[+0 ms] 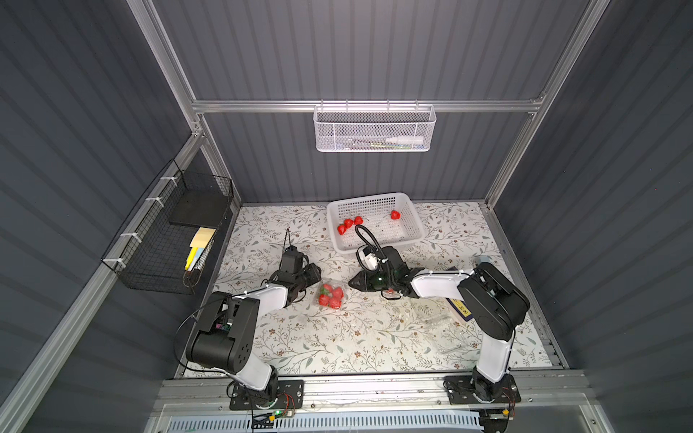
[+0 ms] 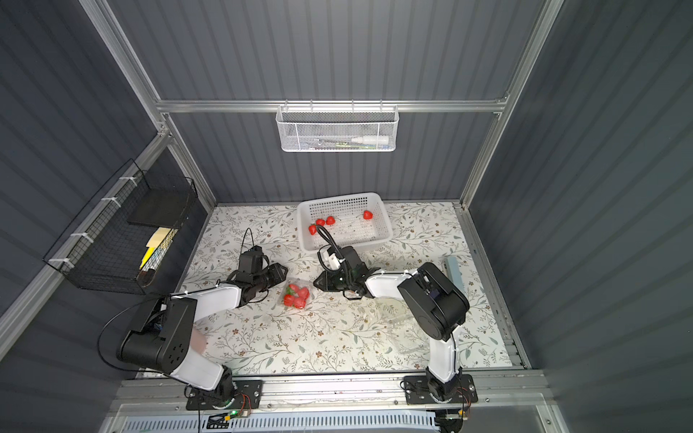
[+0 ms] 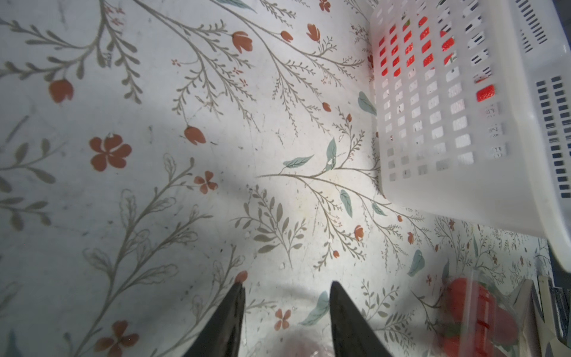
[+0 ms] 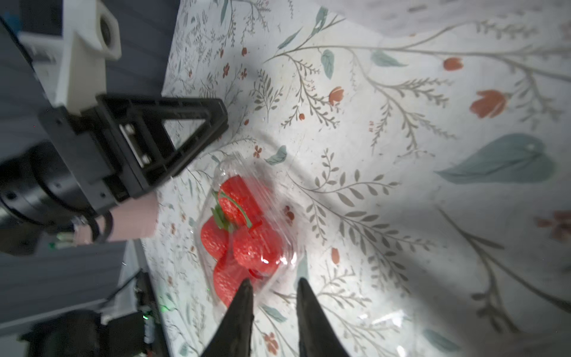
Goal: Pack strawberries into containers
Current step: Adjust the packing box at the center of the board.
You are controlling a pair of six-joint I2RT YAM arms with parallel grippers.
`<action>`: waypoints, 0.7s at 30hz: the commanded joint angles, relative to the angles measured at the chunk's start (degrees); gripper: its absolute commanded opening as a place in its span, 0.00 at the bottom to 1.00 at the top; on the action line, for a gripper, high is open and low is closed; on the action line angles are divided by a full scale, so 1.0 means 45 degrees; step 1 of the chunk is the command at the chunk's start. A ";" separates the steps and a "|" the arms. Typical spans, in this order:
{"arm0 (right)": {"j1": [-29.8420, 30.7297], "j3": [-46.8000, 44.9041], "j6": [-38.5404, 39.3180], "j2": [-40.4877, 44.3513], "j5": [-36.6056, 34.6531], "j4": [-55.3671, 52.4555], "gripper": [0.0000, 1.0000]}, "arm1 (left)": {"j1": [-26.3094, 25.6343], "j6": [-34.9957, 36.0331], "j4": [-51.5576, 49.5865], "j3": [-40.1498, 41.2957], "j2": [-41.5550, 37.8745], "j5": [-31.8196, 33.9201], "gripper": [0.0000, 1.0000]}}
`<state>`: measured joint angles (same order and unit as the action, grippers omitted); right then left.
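Where both top views look down on the floral table (image 1: 337, 337), a clear punnet (image 1: 339, 304) holding strawberries (image 1: 325, 300) lies between the two arms. The left gripper (image 1: 315, 276) is just beside it on one side and the right gripper (image 1: 350, 283) just beside it on the other. Neither gripper's jaw gap can be read from this height. Behind them stands a white basket (image 1: 375, 198) with four loose berries (image 1: 348, 223), three clustered at one end and one apart. In the left wrist view, the two dark fingers (image 3: 231, 315) stand spread with the punnet's edge showing between them. Another punnet shows blurred off to one side, clear of the tips, and red shows through the holes of the basket wall beyond. In the right wrist view, the jaws are likewise spread and pinch nothing. The punnet sits directly ahead with four berries packed inside, green caps visible on the far ones. One fingertip (image 4: 245, 290) overlaps the punnet's near rim; whether it touches cannot be told. The left gripper appears beyond the punnet, apart from it.
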<state>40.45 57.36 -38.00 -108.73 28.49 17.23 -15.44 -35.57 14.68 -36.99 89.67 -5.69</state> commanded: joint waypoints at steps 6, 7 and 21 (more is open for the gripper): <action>0.0014 0.0703 -0.0859 -0.1179 0.1186 0.0923 0.52 | -0.0025 -0.0471 0.0722 0.0830 -0.0139 -0.0835 0.51; -0.0001 0.0744 -0.0904 -0.1262 0.1202 0.0963 0.52 | -0.0043 -0.0575 0.0876 0.0979 -0.0211 -0.0992 0.51; 0.0163 0.0345 -0.1688 -0.1593 0.1559 0.1893 0.39 | -0.0807 -0.1587 0.2042 0.1934 0.0015 -0.1236 0.50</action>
<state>40.77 59.68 -44.42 -115.81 34.76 23.81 -18.79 -41.63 23.51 -29.12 89.06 -10.68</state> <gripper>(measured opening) 0.376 0.505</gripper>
